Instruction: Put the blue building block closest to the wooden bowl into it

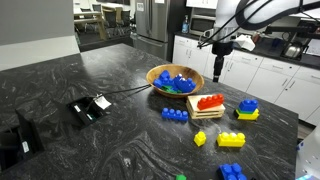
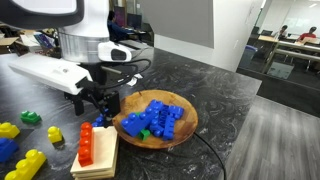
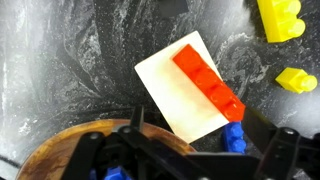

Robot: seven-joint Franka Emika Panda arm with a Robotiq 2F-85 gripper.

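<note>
The blue building block [image 1: 175, 114] lies on the dark marble counter just in front of the wooden bowl [image 1: 151, 77], beside a red brick [image 1: 210, 101] that rests on a pale wooden slab. The bowl holds several blue bricks. In the wrist view, part of the blue block [image 3: 233, 137] shows below the red brick [image 3: 208, 78], and the bowl's rim [image 3: 65, 138] is at the lower left. My gripper [image 1: 222, 47] hangs well above the counter, open and empty; its fingers [image 3: 200, 150] straddle the slab's lower corner. It also shows in an exterior view [image 2: 97, 100].
A short blue brick stacked on a green one on a yellow one [image 1: 247, 109], two yellow bricks [image 1: 231, 140] and a lighter blue brick [image 1: 232, 172] lie near the counter's edge. A black device [image 1: 90, 107] with a cable sits on the counter. Yellow bricks [image 3: 282, 18] show in the wrist view.
</note>
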